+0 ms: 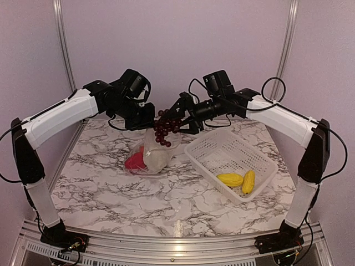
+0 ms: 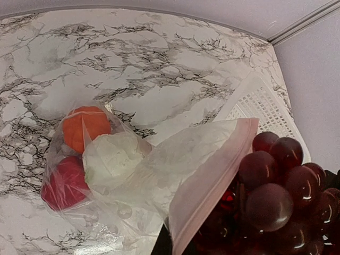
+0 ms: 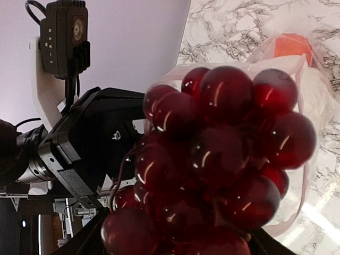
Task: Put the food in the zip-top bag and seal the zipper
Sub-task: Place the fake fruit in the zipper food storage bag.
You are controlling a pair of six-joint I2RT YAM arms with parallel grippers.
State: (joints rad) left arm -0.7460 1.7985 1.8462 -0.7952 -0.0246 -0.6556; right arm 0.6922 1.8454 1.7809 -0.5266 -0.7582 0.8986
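While left hand (image 1: pixel 147 122) clamps zip-top bag (image 1: pixel 158 156) rim, grape bunch (image 1: pixel 166 126) at mouth; right hand (image 1: pixel 181 118) grip unclear.

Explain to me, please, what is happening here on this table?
The left gripper holds the zip-top bag up by its mouth edge. The grape bunch is at that mouth, at the tip of the right gripper; whether the gripper clamps it is not clear. The orange fruit, the cauliflower and the red piece lie inside the bag. The two yellow pieces wait in the white basket. The bag is not yet sealed.
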